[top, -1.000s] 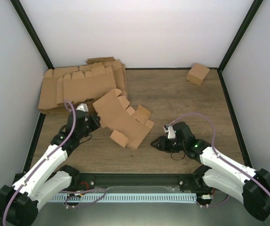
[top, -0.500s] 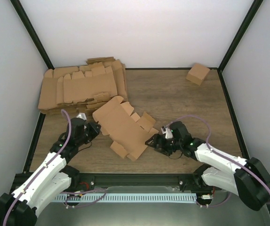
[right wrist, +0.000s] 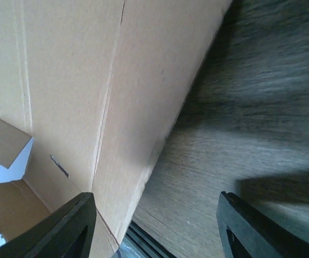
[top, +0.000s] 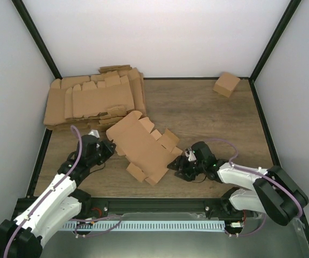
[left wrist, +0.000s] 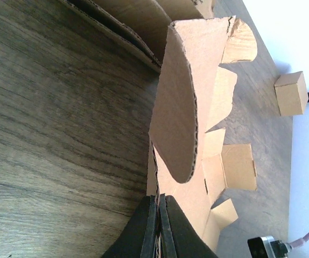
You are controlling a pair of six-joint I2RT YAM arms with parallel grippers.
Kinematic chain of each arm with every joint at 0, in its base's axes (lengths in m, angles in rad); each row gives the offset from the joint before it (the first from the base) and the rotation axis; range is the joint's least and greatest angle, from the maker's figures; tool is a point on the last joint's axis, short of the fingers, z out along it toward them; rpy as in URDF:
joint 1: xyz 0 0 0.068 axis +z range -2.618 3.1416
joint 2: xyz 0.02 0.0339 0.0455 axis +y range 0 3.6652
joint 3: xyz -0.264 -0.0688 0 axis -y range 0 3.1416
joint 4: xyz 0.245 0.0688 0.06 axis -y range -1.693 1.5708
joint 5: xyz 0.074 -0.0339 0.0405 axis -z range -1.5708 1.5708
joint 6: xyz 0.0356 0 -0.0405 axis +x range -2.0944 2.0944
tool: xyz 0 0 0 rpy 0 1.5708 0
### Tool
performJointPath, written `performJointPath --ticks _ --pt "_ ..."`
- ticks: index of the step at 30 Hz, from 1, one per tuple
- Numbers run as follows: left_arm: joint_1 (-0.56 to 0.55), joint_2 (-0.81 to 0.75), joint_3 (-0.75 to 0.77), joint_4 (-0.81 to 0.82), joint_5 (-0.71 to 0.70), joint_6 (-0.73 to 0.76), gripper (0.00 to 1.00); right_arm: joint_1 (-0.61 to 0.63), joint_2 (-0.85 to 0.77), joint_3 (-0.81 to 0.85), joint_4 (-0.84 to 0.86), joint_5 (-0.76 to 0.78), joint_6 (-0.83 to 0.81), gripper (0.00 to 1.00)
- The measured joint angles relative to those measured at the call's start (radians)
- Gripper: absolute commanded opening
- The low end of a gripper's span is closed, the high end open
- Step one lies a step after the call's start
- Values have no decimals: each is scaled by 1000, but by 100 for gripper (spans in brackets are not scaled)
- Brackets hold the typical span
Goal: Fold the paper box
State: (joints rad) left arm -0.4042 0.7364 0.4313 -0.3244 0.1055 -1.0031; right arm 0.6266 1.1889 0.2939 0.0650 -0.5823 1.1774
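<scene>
Cardboard box blank (top: 144, 146): left gripper (top: 110, 146) jaws pinch its left edge; right gripper (top: 174, 163) jaws spread at its right edge.

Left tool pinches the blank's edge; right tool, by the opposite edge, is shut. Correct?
No: the right tool is open, jaws wide apart, as the right wrist view shows. The rest holds: it is by the opposite edge of the blank, and the left tool pinches the blank.

We see a stack of flat cardboard blanks (top: 92, 99) at the far-left corner of the wood-grain tabletop (top: 197, 115). Small closed cardboard cube (top: 226, 84) alone at the far-right corner, well apart from the stack. White walls (top: 160, 37) on three sides, black frame posts (top: 36, 40) at the back corners.
</scene>
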Motion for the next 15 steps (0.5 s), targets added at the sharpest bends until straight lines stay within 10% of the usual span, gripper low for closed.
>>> performJointPath --ticks 11,15 --pt "0 16 -3 0 13 1 4 6 203 48 186 -26 65 58" --pt "0 16 -3 0 13 4 4 6 252 72 224 -42 67 42"
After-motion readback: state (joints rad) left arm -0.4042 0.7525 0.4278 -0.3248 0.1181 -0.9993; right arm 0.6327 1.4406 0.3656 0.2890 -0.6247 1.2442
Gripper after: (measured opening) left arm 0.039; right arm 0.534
